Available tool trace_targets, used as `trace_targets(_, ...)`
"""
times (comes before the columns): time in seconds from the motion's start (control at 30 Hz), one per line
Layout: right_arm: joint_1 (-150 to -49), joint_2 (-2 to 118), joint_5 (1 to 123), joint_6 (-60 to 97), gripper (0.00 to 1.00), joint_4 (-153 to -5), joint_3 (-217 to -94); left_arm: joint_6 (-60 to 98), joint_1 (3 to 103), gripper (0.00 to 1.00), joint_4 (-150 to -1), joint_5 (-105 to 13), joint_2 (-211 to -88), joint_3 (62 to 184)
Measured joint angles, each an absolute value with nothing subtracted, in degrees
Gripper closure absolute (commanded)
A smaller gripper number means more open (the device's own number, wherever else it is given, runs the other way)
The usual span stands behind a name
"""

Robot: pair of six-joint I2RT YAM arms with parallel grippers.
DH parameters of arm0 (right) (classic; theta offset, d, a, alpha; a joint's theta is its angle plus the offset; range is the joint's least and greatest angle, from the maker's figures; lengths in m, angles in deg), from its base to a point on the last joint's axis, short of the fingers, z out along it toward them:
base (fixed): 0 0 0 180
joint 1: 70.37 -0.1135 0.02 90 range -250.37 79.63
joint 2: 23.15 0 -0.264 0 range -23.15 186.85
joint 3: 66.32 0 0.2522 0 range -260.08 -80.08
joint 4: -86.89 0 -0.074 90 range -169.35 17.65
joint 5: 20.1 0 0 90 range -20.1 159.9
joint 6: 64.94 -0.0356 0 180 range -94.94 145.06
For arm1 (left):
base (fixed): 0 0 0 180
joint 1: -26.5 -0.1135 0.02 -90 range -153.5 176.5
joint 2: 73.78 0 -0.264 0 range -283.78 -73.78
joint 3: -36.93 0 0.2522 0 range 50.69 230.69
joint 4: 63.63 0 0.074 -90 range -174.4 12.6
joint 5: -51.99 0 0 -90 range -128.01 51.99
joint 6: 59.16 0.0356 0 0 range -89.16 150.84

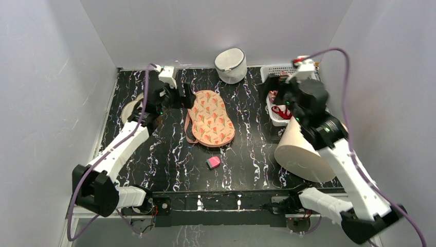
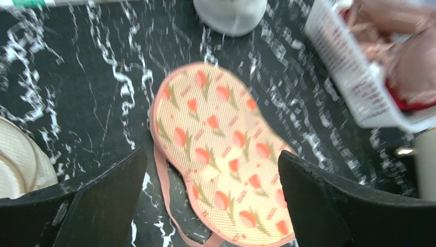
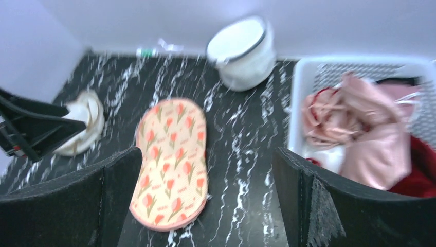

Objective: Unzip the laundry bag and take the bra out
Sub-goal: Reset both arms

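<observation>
Black marble-patterned table (image 1: pixel 247 154), noted from three views.

- The laundry bag (image 1: pixel 211 118) was found lying flat on the far half of the table, a little left of centre, with its printed side up. Its loop strap (image 1: pixel 189 128) was seen trailing along the left side. Whether the zip was done up could not be told.
- The left gripper (image 1: pixel 182 96) was seen above the table just beside the bag's far left end. Its fingers (image 2: pixel 118 190) were spread wide and nothing was held between them.
- The right gripper (image 1: pixel 273 95) was seen over the white basket (image 1: pixel 277 69) at the far right corner, likewise parted and empty, as shown in the right wrist view.
- The bra (image 3: pixel 370 139) was recorded inside that basket as a crumpled heap of glossy pale pink satin. A dark red garment (image 3: pixel 421 164) lay against it on the right.
- A white cylindrical mesh bag (image 1: pixel 231 65) was noted at the far edge, between the laundry bag and the basket.
- A cream round pouch (image 1: pixel 131 109) was noted near the left edge, partly hidden by the left arm.
- A small pink object (image 1: pixel 213 162) lay on the table nearer the arms than the laundry bag, apart from it.
- A large beige cylinder (image 1: pixel 301 152) lay on its side by the right edge.
</observation>
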State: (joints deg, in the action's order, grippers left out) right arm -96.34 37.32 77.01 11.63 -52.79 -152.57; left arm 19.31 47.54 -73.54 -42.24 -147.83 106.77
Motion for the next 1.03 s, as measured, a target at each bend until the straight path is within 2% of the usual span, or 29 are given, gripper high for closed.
trace_targets(0.2,-96.19,23.0,85.45,13.44,0.02,-53.11,-152.7,16.25,47.13,0.02,-82.04,-40.76,-136.53,117.72)
trace_targets(0.37,-96.19,18.08,89.42,15.85,0.02,-52.79,-155.72,17.06,47.13,0.02,-83.37,-37.83,-124.77,121.91)
trace_targets(0.53,-96.19,16.14,91.41,16.17,0.02,-50.29,-158.84,19.58,47.13,0.02,-84.23,-34.35,-120.68,126.31)
trace_targets(0.73,-96.19,15.35,91.92,15.78,0.02,-47.5,-162.36,23.79,47.13,0.02,-82.78,-30.77,-118.67,125.39)
trace_targets(1.03,-96.19,21.23,93.51,15.93,0.02,-46.56,-163.76,27.49,47.13,0.02,-79.66,-27.73,-116.22,122.46)
